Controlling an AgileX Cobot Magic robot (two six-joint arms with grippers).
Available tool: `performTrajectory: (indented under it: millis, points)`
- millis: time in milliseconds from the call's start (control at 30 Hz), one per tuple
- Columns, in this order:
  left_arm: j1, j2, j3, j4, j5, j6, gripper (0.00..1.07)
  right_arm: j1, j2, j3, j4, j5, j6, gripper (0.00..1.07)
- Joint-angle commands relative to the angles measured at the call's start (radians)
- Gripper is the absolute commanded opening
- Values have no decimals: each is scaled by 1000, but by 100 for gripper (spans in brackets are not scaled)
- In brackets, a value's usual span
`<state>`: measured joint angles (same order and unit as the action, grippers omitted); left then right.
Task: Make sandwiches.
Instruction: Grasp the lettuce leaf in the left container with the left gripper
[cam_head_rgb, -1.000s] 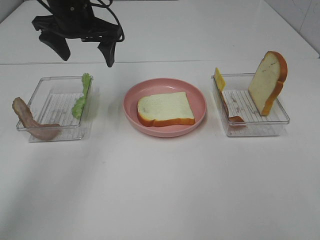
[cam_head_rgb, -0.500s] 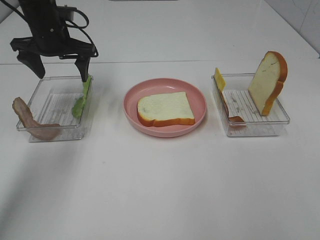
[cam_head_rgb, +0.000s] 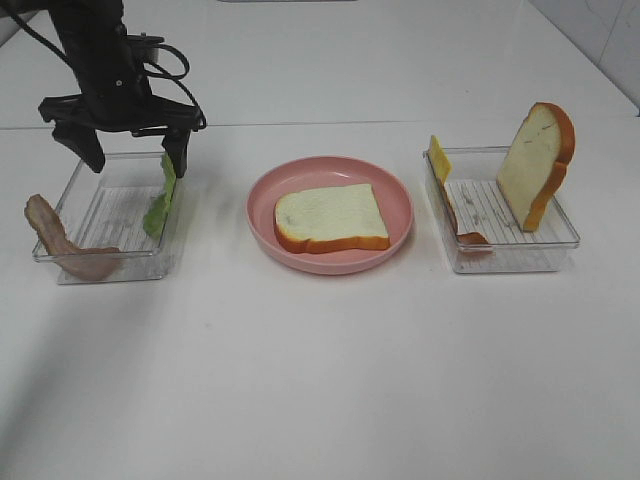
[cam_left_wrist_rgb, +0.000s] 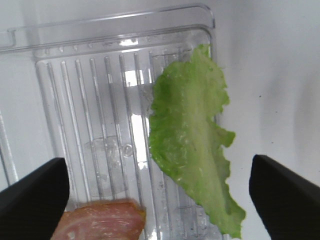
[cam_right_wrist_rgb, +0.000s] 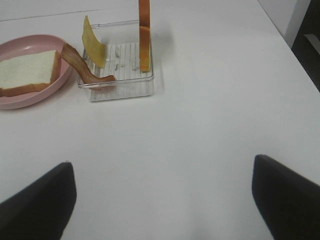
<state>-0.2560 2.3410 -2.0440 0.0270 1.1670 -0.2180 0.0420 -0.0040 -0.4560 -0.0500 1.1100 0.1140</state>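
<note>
Lettuce (cam_head_rgb: 160, 200) leans on edge against the wall of the clear left tray (cam_head_rgb: 105, 215) nearest the pink plate (cam_head_rgb: 330, 263), and my left jaws hang over that tray. My left arm (cam_head_rgb: 100, 60) comes down from the far left corner of the worktop (cam_head_rgb: 320, 380), wrist bent so the jaws point straight down at the far half of the tray. They stand wide and hold nothing. One finger (cam_head_rgb: 178, 150) is beside the upper end of the leaf at the tray's plate-side wall, and the other is above the tray's far outer corner. My wrist camera shows clear space between the leaf and both. A bacon strip (cam_head_rgb: 60, 245) drapes over the near outer corner of the same tray, one end raised outside the rim. On the plate a bread slice (cam_head_rgb: 330, 217) lies flat. In the right tray (cam_head_rgb: 545, 255) a second bread slice (cam_head_rgb: 537, 165) stands upright at the side away from the plate. A cheese square (cam_head_rgb: 439, 158) leans at the far plate-side corner, and a second bacon strip (cam_head_rgb: 462, 228) hangs along the wall below it. My right jaws are outside the high view. The right wrist camera shows their fingers (cam_right_wrist_rgb: 35, 200) spread wide with nothing between them, above bare worktop and well apart from the right tray.
</note>
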Motion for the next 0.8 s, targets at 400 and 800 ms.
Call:
performTrajectory:
  millis: [400, 800]
  points:
    - [-26, 7, 6, -55, -23, 33, 91, 0, -29, 3, -3, -10, -4, 89]
    - [-30, 25, 6, -55, -22, 32, 81, 0, -29, 3, -3, -10, -4, 89]
